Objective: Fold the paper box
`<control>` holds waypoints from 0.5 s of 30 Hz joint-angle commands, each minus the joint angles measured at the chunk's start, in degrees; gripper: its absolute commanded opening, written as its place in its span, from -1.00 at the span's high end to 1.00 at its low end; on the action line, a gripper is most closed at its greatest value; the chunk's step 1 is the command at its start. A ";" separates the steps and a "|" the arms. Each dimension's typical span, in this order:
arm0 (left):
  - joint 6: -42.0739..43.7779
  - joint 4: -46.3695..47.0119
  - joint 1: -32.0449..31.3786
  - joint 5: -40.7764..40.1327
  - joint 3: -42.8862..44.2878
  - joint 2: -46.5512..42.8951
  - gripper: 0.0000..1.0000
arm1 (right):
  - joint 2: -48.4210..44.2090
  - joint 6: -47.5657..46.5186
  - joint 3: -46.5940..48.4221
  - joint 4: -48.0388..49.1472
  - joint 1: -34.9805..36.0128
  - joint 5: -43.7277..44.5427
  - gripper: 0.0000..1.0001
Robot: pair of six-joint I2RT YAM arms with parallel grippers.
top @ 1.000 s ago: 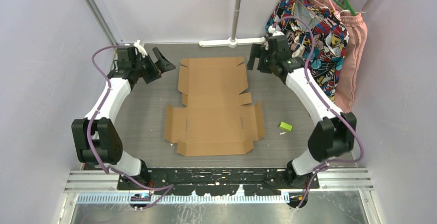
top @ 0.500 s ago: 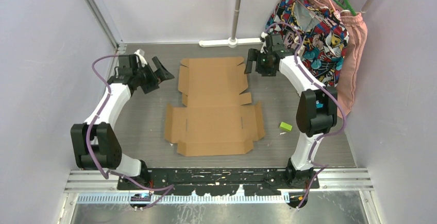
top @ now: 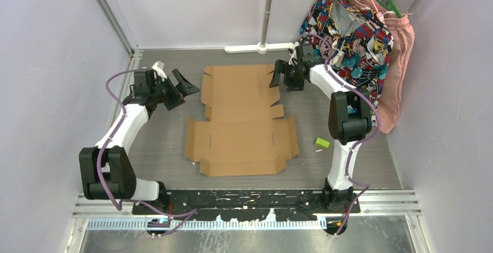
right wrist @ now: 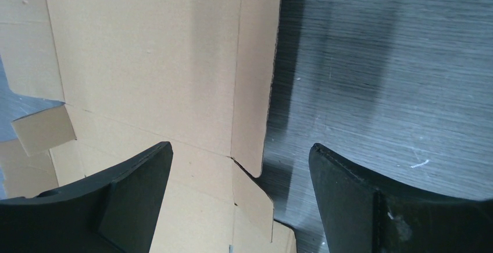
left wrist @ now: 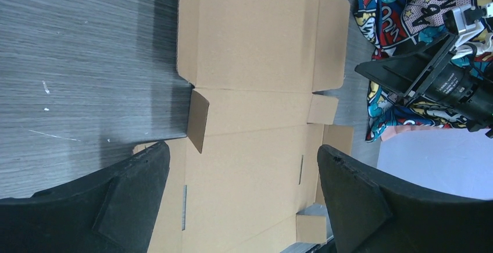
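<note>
Overhead, a grey wood-grain table (top: 157,142) fills a white-walled enclosure. At the left, the left end effector (top: 181,90) is just beside the far left edge of the paper box (top: 241,119). It is released, its two black fingers spread wide with nothing between them.

The paper box lies flat and unfolded in the middle of the table. It is a plain brown cardboard sheet, with a narrower panel at the far end and a wider panel with side flaps nearer the arm bases. In the left wrist view, one small flap (left wrist: 197,119) on the sheet's edge appears to lift slightly off the table.

At the far right corner of the sheet, the right end effector (top: 278,75) is also released and grasps nothing. Its wrist view shows its fingers (right wrist: 116,200) straddling the cardboard's edge.

Further right, a small green object (top: 322,143) rests on the table, apart from the box. Colourful patterned clothes (top: 354,26) hang at the far right corner.
</note>
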 commanded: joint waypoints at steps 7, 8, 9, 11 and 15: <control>-0.42 3.51 -0.03 1.65 -0.70 -3.69 -0.99 | -2.24 -0.92 0.93 1.55 1.92 4.76 -0.80; -0.40 3.48 -0.05 1.60 -0.78 -3.96 -0.99 | -3.27 -1.80 0.54 1.60 2.55 6.45 -0.80; -0.39 3.19 -0.10 1.45 -0.74 -4.22 -0.99 | -4.12 -3.01 0.98 0.21 3.37 9.43 -0.78; -0.22 1.87 -0.05 0.44 -0.64 -5.24 -0.99 | -7.05 -6.33 1.09 -1.99 6.70 13.99 -0.74; 0.78 -3.93 -0.05 -3.30 1.06 -7.11 -0.97 | -11.18 -14.89 0.55 -6.74 16.18 25.23 -0.78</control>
